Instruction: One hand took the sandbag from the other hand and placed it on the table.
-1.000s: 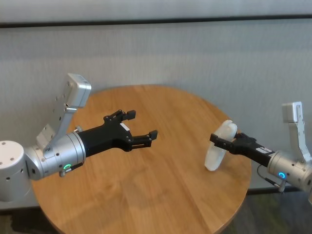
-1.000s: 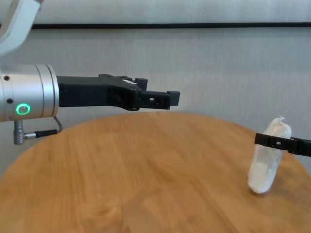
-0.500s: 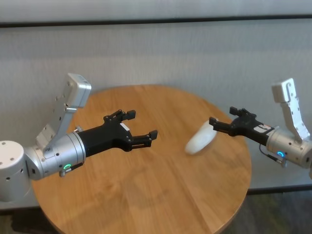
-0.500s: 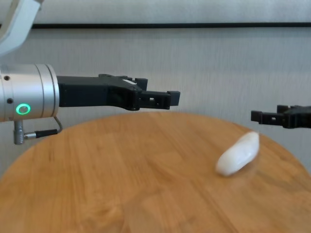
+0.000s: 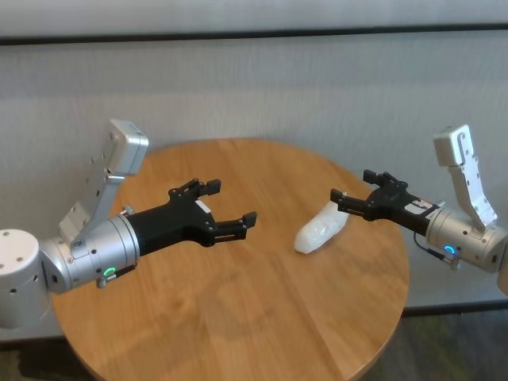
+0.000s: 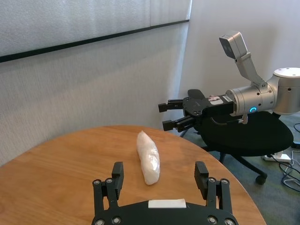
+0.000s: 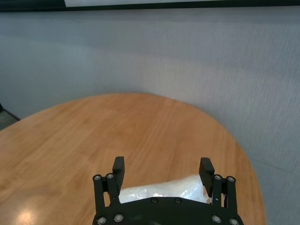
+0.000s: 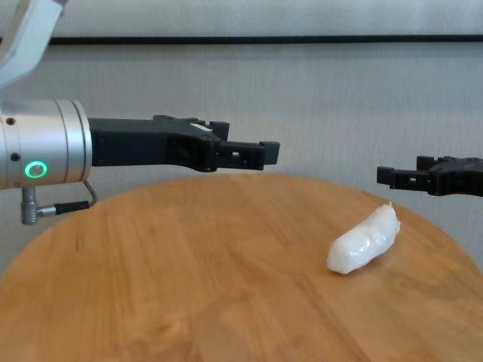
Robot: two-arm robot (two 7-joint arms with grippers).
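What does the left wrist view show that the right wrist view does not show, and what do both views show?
Only the left wrist view shows the right gripper from outside, open beyond the table's far edge with its blue ring light, plus a black office chair and the left gripper, open.

Only the right wrist view shows the right gripper from behind, its open fingers above the sandbag.

Both show the white sandbag lying free on the round wooden table, and the grey wall behind.

Grey wall (image 5: 254, 87) behind, crossed by a dark horizontal strip (image 5: 254, 34). Black office chair (image 6: 243, 136) on grey floor (image 6: 276, 197). White power strip (image 6: 276, 157) with cables (image 6: 290, 173) beside it.
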